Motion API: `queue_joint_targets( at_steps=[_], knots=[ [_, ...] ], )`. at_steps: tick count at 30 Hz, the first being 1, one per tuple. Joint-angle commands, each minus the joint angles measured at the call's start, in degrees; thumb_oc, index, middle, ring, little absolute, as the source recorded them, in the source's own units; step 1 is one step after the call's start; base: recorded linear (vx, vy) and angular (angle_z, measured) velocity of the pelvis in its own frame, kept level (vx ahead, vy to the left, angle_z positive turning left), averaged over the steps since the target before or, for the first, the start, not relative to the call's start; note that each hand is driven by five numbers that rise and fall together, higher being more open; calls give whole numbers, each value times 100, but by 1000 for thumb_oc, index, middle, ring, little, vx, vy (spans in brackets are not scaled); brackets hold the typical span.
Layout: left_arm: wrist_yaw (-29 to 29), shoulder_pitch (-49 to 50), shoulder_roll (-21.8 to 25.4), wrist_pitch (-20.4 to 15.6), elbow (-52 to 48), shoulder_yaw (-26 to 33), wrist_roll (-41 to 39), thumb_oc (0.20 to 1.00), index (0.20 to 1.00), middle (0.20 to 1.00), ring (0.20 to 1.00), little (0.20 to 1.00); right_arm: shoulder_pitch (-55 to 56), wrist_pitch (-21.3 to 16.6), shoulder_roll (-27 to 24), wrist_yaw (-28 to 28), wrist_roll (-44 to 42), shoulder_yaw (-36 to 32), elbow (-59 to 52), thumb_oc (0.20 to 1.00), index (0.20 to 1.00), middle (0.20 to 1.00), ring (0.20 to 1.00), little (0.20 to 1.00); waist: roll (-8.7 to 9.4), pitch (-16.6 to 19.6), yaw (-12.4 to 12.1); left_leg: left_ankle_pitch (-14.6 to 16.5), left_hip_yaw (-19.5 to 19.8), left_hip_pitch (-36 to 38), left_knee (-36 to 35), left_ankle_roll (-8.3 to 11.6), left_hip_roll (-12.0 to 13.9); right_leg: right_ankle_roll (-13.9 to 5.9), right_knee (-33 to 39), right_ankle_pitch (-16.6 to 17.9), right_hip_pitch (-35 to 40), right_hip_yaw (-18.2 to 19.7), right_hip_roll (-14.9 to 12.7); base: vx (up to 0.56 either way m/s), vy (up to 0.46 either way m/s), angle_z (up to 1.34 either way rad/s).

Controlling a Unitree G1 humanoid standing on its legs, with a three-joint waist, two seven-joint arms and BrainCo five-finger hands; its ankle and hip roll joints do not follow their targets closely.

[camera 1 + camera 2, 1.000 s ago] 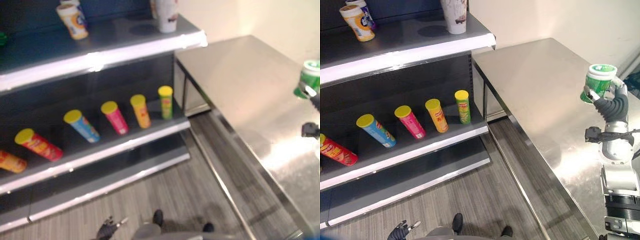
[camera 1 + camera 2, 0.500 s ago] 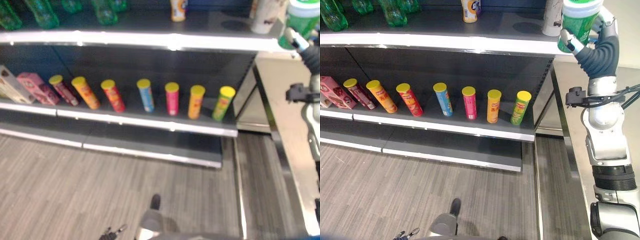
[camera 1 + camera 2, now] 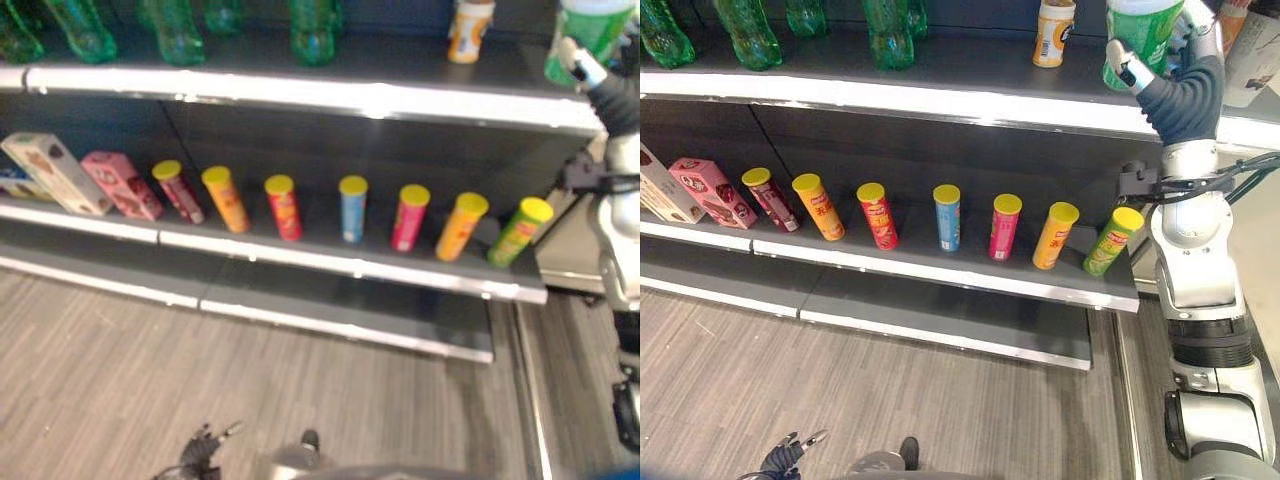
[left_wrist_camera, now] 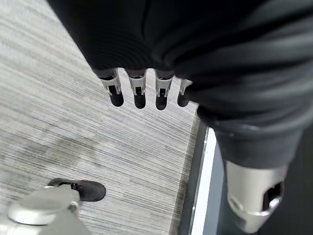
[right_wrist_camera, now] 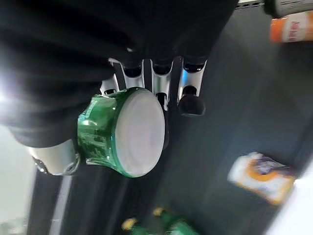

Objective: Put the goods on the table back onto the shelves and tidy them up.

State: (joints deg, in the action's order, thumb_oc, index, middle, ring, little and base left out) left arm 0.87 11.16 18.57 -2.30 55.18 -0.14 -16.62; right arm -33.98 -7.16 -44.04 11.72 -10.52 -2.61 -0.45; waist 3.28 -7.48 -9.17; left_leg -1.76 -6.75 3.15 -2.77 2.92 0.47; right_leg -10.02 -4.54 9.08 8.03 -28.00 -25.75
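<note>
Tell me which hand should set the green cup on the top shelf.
Right. The right hand already grips the green cup and holds it at the level of the top shelf, near its right end. The left hand hangs low over the floor, holding nothing.

No print on the tubes (image 3: 947, 217), boxes (image 3: 713, 191) or green cup (image 5: 120, 131) is legible

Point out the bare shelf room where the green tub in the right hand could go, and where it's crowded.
The right hand holds the green tub over the top shelf. That shelf is bare between the green bottles and the orange-and-white cup. The middle shelf is crowded: a spaced row of yellow-lidded cans, boxes further left.
</note>
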Motion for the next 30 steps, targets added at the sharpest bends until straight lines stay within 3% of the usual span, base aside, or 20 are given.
queue_joint_targets(
  at_steps=[1,4,7,18,30],
  knots=[
    [-15,-25,160,-138,-97,-245,148,1000,1000,1000,1000,1000,-379,-100,-730,112,-382,94,135,200,200,200,200,200,-206,350,80,312,449,-39,-160,77,170,-134,-641,-645,-931,1146,670,29,54,29],
    [-8,-168,242,-133,-111,-324,84,1000,1000,1000,1000,1000,-481,-173,-849,176,-696,160,488,200,200,200,200,200,-179,264,189,307,695,-89,-125,66,120,-54,-77,-769,-1112,1807,1159,37,0,23],
    [-31,-139,233,-105,-148,-349,69,1000,1000,1000,1000,1000,-565,-112,-945,163,-901,151,720,200,200,200,200,200,-43,288,204,355,894,-154,-6,82,37,-104,255,-727,-902,1893,1183,33,-38,47],
    [25,-58,100,-44,17,-421,-16,1000,1000,1000,1000,1000,-1353,-22,-958,124,-1425,782,1851,200,200,200,200,200,175,532,113,343,989,-34,-71,274,326,-34,619,-761,-465,1556,1333,58,-80,15],
    [119,-91,140,-25,266,-433,-264,1000,1000,1000,1000,1000,-2575,299,-739,443,-858,1469,3373,200,200,200,200,200,95,643,-120,255,1129,-38,-159,383,391,9,694,-827,-277,1236,1358,28,-42,14]
  ],
)
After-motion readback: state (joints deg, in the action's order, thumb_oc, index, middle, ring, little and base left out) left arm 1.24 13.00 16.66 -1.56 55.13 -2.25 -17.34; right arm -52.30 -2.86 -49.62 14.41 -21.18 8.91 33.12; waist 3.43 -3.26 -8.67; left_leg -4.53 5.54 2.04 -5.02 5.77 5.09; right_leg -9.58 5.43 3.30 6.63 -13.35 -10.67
